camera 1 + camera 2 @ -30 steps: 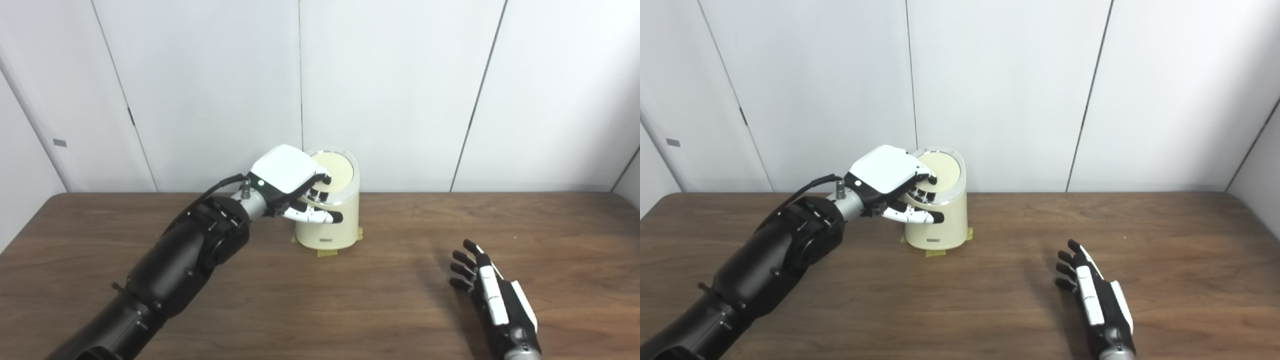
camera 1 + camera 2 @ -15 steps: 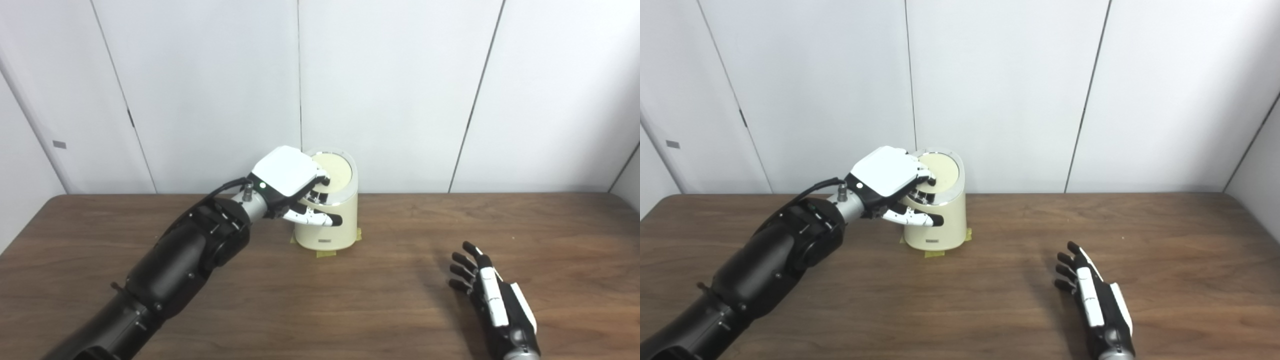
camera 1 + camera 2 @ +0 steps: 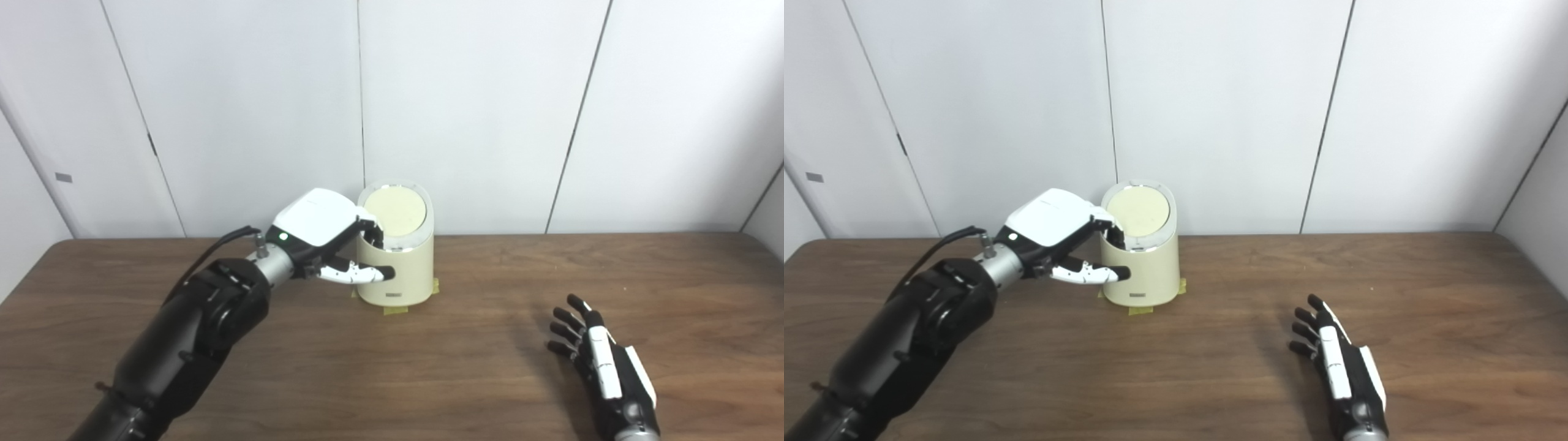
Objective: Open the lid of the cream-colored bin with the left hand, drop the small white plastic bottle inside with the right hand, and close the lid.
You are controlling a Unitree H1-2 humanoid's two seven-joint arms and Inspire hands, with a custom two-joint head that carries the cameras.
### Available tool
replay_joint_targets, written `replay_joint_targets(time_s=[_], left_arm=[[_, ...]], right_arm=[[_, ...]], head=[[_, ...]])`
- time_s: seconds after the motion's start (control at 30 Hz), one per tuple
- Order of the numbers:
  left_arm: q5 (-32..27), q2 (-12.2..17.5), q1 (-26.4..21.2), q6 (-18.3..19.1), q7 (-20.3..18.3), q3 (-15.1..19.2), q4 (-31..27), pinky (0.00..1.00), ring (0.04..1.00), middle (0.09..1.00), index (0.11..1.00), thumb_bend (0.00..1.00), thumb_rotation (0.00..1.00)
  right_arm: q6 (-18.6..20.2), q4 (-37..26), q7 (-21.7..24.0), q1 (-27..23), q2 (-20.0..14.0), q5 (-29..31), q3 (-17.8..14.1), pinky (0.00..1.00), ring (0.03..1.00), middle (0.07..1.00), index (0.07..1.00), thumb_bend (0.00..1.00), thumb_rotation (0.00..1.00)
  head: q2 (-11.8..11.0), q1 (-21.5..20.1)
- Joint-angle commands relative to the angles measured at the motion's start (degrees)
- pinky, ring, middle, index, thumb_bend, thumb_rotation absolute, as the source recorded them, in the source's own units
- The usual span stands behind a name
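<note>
Nearest us, right robot hand (image 3: 603, 367) hovers above the tabletop (image 3: 429, 367), fingers spread, empty, waiting. Farther off, left robot hand (image 3: 318, 236) curls loosely against the cream bin (image 3: 395, 269), gripping nothing; lid (image 3: 395, 211) looks closed. We see no white bottle, likely inside.

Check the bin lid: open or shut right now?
Shut. The lid sits flat within the bin rim; left hand beside it.

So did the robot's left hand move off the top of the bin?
Yes. The left hand slid left, off the lid, and now sits beside the cream bin, whose lid is shut.
</note>
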Motion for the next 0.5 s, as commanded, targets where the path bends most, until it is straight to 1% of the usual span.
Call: replay_joint_targets(time_s=[0.0, 0.07, 0.17, 0.2, 0.27, 0.4, 0.47], left_arm=[[-3.15, -0.85, -1.33, 3.58, -1.07, 2.88, -2.67, 0.72, 0.809, 0.805, 0.783, 0.52, 0.64], [-5.01, -1.83, -0.11, 5.13, -0.93, 4.65, -3.89, 0.72, 0.832, 0.851, 0.857, 0.51, 0.60], [-9.37, -3.97, 3.26, 6.54, 1.64, 8.26, -5.43, 0.75, 0.874, 0.890, 0.923, 0.50, 0.59], [-10.79, -4.77, 4.42, 7.51, 2.14, 9.56, -6.25, 0.75, 0.884, 0.899, 0.931, 0.50, 0.59], [-13.09, -6.20, 6.67, 9.15, 2.94, 11.80, -8.05, 0.76, 0.894, 0.929, 0.952, 0.50, 0.62], [-17.76, -9.38, 11.36, 10.89, 5.83, 15.52, -10.67, 0.74, 0.876, 0.941, 0.966, 0.44, 0.57], [-20.71, -10.63, 13.24, 11.47, 6.51, 16.88, -11.31, 0.77, 0.887, 0.952, 0.965, 0.41, 0.61]], right_arm=[[0.09, -1.31, -0.05, -1.02, -0.10, -0.05, -0.10, 0.78, 0.844, 0.863, 0.908, 0.53, 1.00], [-0.02, -1.25, 0.06, -1.00, -0.25, -0.05, -0.03, 0.78, 0.845, 0.864, 0.901, 0.53, 1.00], [0.47, -2.14, -0.12, -0.80, -0.26, -0.75, 0.38, 0.77, 0.841, 0.861, 0.889, 0.54, 1.00], [0.49, -2.37, -0.09, -0.79, -0.31, -0.87, 0.53, 0.76, 0.840, 0.862, 0.888, 0.54, 1.00], [0.83, -2.97, 0.08, -0.65, -0.34, -0.77, 0.71, 0.77, 0.844, 0.865, 0.885, 0.54, 1.00], [0.55, -3.41, 0.93, -0.28, -0.62, -0.07, 1.16, 0.78, 0.846, 0.861, 0.876, 0.54, 0.99], [0.43, -3.54, 1.07, -0.16, -0.60, 0.16, 1.35, 0.78, 0.849, 0.863, 0.874, 0.55, 0.97]], head=[[0.01, -0.07], [0.01, -0.07], [-0.05, -0.14], [-0.08, -0.06], [-0.05, 0.15], [0.03, 0.21], [0.14, 0.10]])
